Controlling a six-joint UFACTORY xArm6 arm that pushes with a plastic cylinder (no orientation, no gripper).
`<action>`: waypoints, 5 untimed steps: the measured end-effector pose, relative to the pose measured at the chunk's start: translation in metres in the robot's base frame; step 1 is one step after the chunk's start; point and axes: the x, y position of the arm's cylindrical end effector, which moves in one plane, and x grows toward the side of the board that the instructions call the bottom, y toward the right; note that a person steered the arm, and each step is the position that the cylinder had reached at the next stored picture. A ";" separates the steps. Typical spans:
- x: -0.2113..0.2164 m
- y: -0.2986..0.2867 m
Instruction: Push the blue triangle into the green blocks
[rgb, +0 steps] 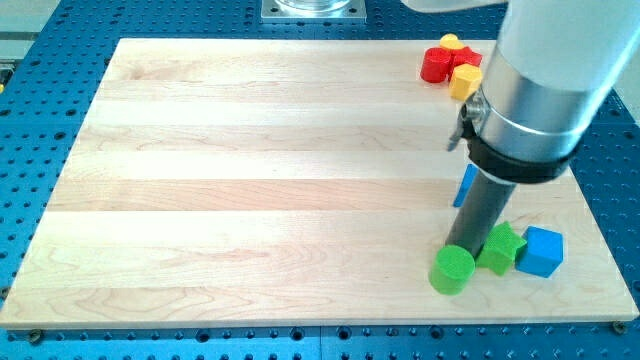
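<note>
Standing rod: my tip (458, 245) hidden behind green cylinder (452, 269); no claw fitted.
Right: green star (499, 248), blue cube (541, 251) touching.
Behind rod: blue triangle (465, 185).
Far right: red (436, 64), yellow blocks (464, 80).

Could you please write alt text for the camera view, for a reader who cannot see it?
My tip stands at the wooden board's lower right, just behind a green cylinder, with a green star and blue cube to its right. A blue block, shape unclear, peeks from behind the rod; red and yellow blocks cluster at the top right.

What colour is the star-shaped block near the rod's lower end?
Green. The star shows in the camera view, just right of my tip.
</note>
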 end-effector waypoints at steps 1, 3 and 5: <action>-0.019 -0.014; -0.108 -0.012; -0.051 0.018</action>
